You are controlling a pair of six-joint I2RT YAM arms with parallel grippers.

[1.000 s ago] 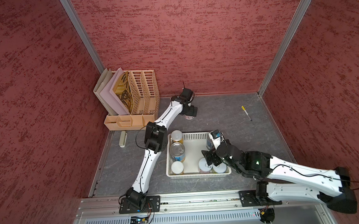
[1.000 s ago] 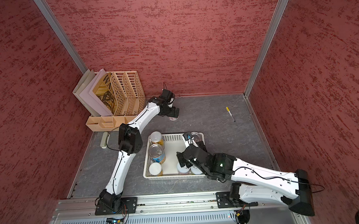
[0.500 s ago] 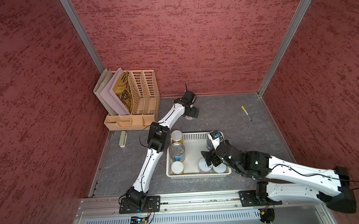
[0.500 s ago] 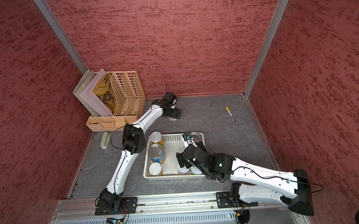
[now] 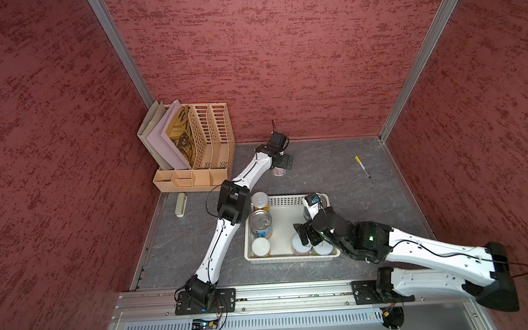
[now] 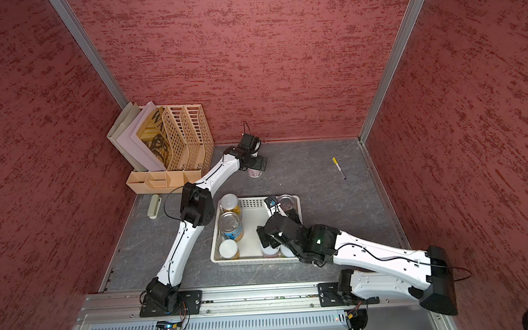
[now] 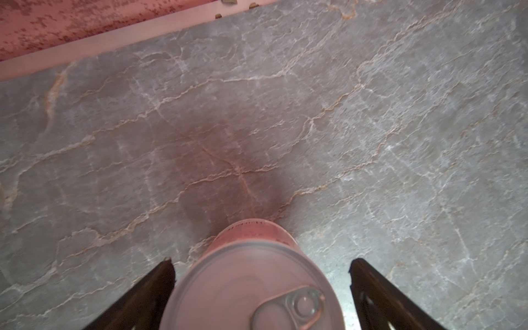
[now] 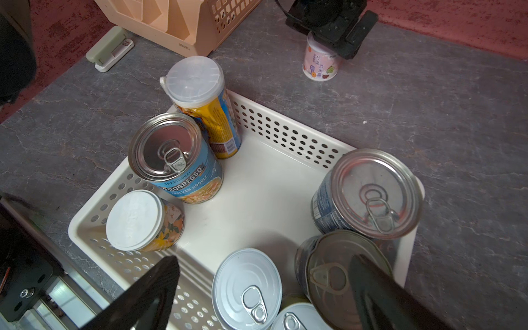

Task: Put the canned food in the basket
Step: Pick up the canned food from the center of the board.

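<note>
Squareness is mattering as the left pincer (image 7: 261,263), gaping wide and gripping nothing, is straddling the pink can (image 8: 321,67) on the tabletop (image 5: 319,168) beyond the basket (image 8: 285,128), seemingly needing centring before closing, while the right pincer (image 8: 264,261) is hanging open and empty over the basket.

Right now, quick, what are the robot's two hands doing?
Left gripper: open, fingers either side of the pink can, not gripping it.
Right gripper: open, holding nothing, above the basket.
</note>
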